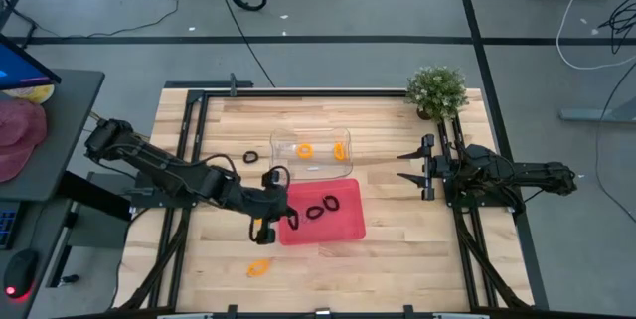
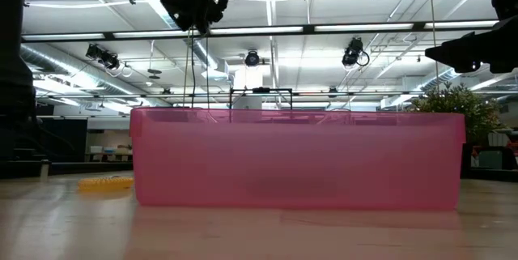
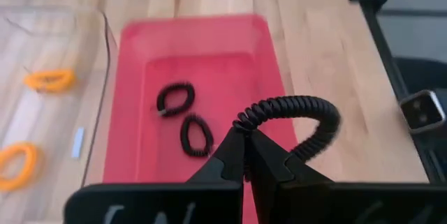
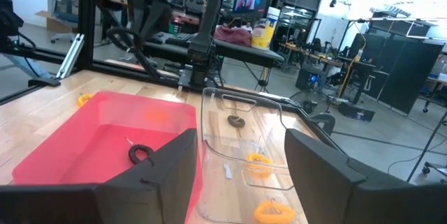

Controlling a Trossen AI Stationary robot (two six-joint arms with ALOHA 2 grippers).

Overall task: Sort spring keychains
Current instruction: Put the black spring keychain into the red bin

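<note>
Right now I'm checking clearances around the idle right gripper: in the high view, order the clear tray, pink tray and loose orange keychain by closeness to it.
From the right gripper:
1. Clear tray, level with it, toward table centre.
2. Pink tray, nearer the front edge.
3. Loose orange keychain, front left on bare wood.

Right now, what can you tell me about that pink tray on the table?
The pink translucent plastic tray is a shallow rectangle with rounded corners, lying flat on the wooden table beside a clear plastic tray. Two black coiled keychains lie inside. The left gripper, jaws shut on a third black coil, hangs over it.
</note>
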